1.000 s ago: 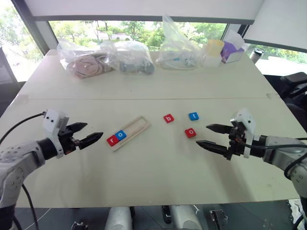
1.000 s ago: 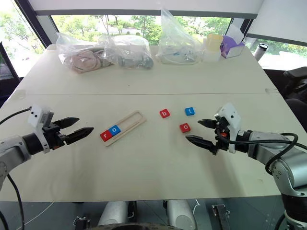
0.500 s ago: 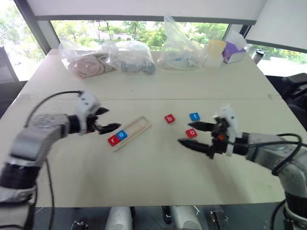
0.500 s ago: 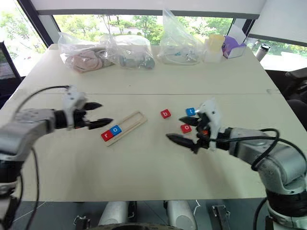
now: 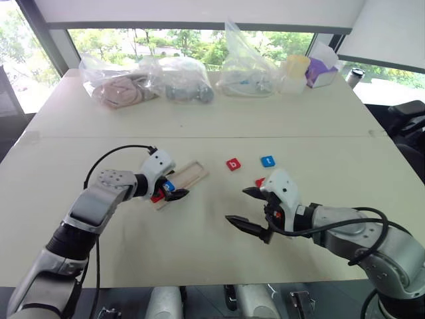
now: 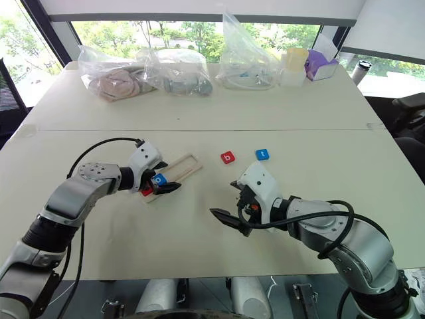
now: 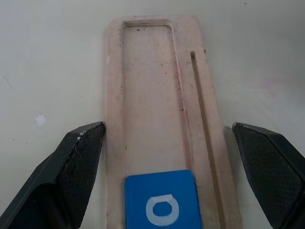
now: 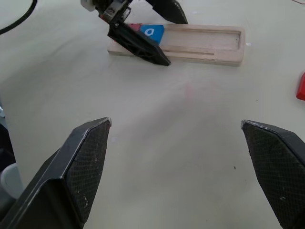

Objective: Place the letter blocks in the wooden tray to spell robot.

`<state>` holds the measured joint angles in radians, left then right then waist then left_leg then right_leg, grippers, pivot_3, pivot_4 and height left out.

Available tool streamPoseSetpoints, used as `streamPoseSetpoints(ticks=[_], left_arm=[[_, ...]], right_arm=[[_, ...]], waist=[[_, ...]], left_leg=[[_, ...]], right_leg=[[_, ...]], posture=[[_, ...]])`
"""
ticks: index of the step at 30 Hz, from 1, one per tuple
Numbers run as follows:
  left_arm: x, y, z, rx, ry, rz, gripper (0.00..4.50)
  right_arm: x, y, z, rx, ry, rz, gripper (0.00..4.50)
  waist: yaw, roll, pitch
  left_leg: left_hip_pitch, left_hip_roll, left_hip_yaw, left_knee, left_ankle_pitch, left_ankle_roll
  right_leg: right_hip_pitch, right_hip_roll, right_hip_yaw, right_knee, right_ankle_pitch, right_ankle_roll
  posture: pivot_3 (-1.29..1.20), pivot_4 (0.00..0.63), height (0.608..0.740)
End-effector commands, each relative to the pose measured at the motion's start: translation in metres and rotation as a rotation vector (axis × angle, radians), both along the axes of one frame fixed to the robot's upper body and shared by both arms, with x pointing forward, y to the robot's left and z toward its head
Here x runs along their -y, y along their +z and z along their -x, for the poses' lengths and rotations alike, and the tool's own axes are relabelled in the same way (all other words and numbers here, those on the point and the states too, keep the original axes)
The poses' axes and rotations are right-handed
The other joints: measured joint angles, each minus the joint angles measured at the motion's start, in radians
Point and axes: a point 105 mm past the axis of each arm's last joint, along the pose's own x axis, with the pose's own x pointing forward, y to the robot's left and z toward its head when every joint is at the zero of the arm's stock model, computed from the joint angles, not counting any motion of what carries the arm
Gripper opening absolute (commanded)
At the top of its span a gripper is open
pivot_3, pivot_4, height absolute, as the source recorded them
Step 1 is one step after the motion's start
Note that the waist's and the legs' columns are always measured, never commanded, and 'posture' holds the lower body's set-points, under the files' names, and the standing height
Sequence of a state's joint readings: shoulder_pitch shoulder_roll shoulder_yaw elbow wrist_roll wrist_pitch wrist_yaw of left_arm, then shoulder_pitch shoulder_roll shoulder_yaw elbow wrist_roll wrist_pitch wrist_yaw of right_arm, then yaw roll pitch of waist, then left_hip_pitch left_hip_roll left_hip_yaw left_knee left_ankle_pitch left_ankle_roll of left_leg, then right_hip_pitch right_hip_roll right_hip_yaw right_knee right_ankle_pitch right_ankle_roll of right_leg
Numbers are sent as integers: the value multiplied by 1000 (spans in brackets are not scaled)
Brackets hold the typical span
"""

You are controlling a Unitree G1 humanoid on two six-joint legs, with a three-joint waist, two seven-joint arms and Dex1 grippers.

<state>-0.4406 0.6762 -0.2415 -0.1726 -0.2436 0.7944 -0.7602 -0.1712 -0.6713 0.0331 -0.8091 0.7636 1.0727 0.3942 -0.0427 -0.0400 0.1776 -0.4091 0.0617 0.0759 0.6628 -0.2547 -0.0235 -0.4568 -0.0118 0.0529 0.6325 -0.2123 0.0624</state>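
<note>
Here both grippers gape empty; left gripper (image 7: 167, 143) straddling the tray (image 7: 152, 86) could knock its blue o (image 7: 161, 202), while right gripper (image 5: 247, 207) hangs open nearby.

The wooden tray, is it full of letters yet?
Partly filled. The wooden tray holds a red tile and the blue o at one end; beyond them its groove is bare.

On the worktop (image 5: 199, 246), two blocks (image 6: 158, 179) lie in the tray's (image 5: 189, 174) left end; three blocks (image 5: 233, 164) lie to its right.
</note>
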Motion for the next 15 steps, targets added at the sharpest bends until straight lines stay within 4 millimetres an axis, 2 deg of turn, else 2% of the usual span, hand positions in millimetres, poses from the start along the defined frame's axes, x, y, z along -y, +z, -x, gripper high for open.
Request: streamPoseSetpoints(ticks=[1,3,7,11,15], left_arm=[[-5,-7,8,-21,33,-39,4461],[-10,-4,8,-8,67,-25,4461],[-36,2,15,10,111,-27,4461],[-37,-6,31,3,38,-56,4461],[-44,-12,32,-13,59,-64,4461]], right_arm=[[-1,7,-1,48,-4,-15,4500],[0,6,-2,48,-12,-19,4500],[1,4,-4,45,-22,-32,4500],[0,4,-8,49,-22,-48,4500],[-1,5,-10,54,-19,-64,4500]], waist=[[-1,0,0],[-1,0,0],[-6,0,0],[-2,0,0],[0,0,-1]], left_leg=[[0,0,0,0,0,0],[1,0,0,0,0,0],[1,1,0,0,0,0],[2,2,0,-1,0,0],[1,1,0,-1,0,0]], right_leg=[[0,0,0,0,0,0],[0,0,0,0,0,0],[0,1,0,0,0,0],[-1,2,0,0,0,0],[0,0,0,-1,0,-1]], posture=[[0,150,740],[0,150,740],[0,150,740],[0,150,740],[0,150,740]])
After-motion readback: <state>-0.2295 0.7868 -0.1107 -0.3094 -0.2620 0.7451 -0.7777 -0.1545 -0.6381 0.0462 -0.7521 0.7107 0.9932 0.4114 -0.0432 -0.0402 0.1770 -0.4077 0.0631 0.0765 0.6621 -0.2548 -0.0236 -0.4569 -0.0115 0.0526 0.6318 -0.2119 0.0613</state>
